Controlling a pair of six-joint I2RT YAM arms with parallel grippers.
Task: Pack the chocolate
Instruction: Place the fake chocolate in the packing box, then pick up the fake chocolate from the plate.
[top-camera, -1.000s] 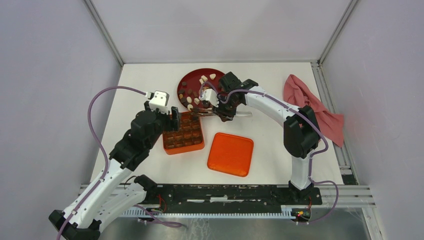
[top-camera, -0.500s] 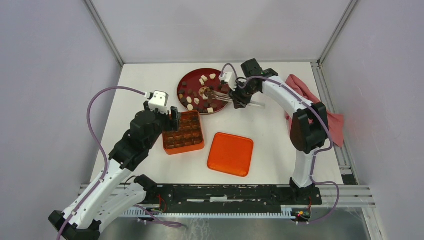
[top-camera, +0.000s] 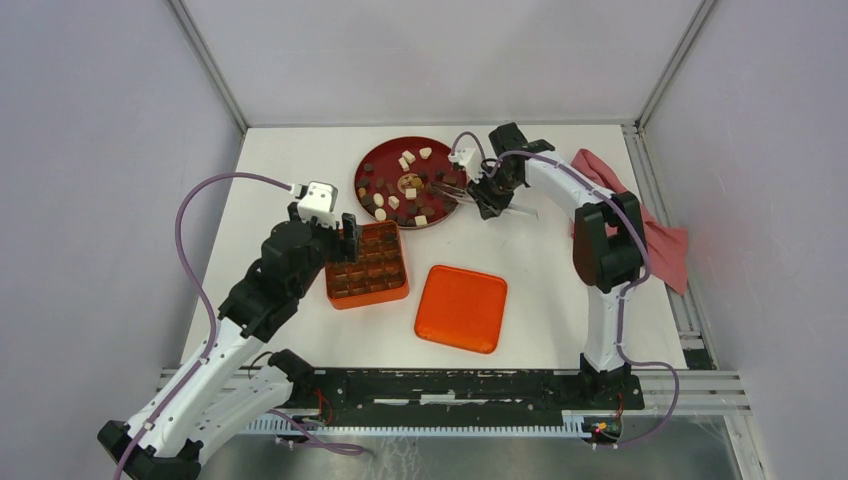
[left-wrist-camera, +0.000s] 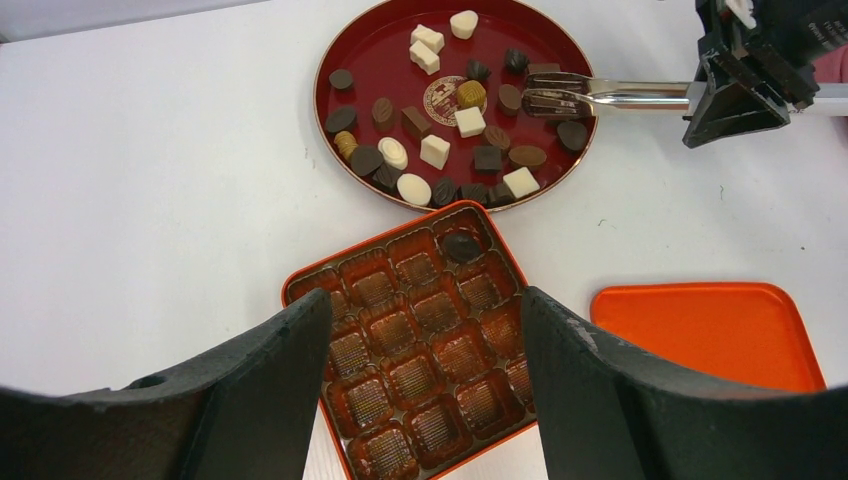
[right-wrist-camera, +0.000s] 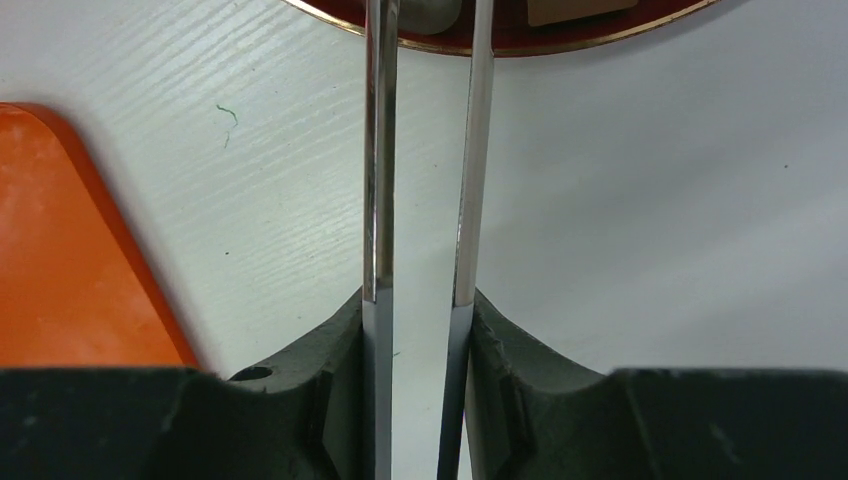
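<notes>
Steel tongs (left-wrist-camera: 610, 95) sit clamped in the right gripper (top-camera: 488, 192), blades narrowly apart, tips low over the red plate (left-wrist-camera: 365, 45) among the loose chocolate (left-wrist-camera: 434, 151); whether a piece is pinched I cannot tell. This looks like the pick-up step: next comes carrying one piece to a free cell of the orange box (top-camera: 368, 297), which holds one dark piece (left-wrist-camera: 461, 246). The left gripper (top-camera: 347, 232), spread wide at the box's left edge, may crowd the drop. An orange lid (left-wrist-camera: 710, 330) and a pink cloth (top-camera: 655, 245) lie aside.
</notes>
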